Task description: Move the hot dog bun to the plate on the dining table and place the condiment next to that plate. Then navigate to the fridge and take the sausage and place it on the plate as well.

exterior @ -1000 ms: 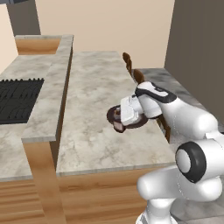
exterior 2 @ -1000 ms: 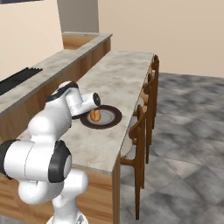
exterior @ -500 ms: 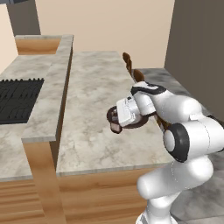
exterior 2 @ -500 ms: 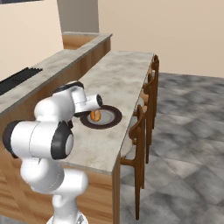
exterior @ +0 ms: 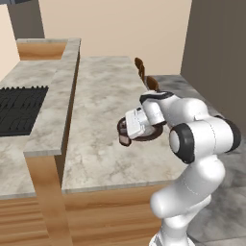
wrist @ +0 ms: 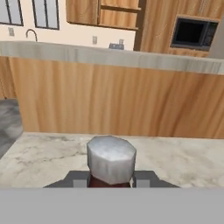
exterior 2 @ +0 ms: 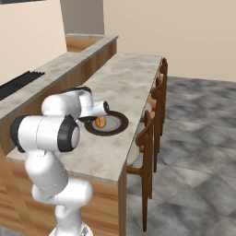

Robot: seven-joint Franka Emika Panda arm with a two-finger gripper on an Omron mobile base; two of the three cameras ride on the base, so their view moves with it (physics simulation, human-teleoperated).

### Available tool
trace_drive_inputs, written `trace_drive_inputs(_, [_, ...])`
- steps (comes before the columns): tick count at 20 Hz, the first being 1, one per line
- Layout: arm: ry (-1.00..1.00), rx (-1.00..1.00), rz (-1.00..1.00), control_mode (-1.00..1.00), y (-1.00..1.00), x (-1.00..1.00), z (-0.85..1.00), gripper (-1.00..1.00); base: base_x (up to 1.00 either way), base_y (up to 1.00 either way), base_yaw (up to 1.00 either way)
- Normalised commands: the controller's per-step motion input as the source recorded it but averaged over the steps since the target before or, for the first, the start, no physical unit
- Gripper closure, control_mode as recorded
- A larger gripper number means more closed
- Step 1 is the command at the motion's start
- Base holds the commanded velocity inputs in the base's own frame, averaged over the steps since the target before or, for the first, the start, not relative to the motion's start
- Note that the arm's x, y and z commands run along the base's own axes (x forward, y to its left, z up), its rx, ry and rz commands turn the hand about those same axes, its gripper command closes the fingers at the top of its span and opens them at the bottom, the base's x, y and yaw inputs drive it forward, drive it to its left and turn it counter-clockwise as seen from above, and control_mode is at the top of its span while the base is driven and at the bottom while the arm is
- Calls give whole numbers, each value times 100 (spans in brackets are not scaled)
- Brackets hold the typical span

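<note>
Grey-beige veined marble covers the long dining table [exterior: 101, 144], which runs away from the robot's base with a lower slab carrying a black cooktop [exterior: 19, 108] on one side and a row of wooden chairs [exterior 2: 152, 115] on the other. On the near part of the marble sits the round dark plate [exterior 2: 117, 125], and the hot dog bun [exterior 2: 101, 122] lies on it as a small golden-orange roll, seen in the right base view just past the white hand. The arm is folded low over the table with its wrist level, so the gripper [exterior: 124, 134] hangs at the plate's edge on the side toward the cooktop. Its fingers [wrist: 78, 178] are clamped on the condiment [wrist: 111, 164], whose pale faceted cap and a strip of dark red body stand upright between them in the hand view; in the left base view the bottle appears as a dark reddish shape at the end of the hand, low over the marble just beside the plate, though whether its base touches the table cannot be told. Beyond the bottle, the hand view looks across the marble to a light wood panel topped by a grey counter edge, with wooden wall cabinets [wrist: 105, 13] and a dark microwave [wrist: 192, 33] farther back.
</note>
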Motion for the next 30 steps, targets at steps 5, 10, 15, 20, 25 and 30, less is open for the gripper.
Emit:
trace_drive_inputs(5, [0, 0, 0, -100, 0, 31, -25, 100, 0, 0, 0])
trace_drive_inputs(10, [0, 0, 0, -100, 0, 27, -25, 100, 0, 0, 0])
trace_drive_inputs(15, [0, 0, 0, -100, 0, 36, -27, 100, 0, 0, 0])
trace_drive_inputs(20, [0, 0, 0, -100, 2, 44, -26, 100, 0, 0, 0])
trace_drive_inputs(25, [0, 0, 0, -100, 0, 47, -28, 100, 0, 0, 0])
trace_drive_inputs(30, [-2, 0, 1, -100, 4, 8, -48, -100, 0, 0, 0])
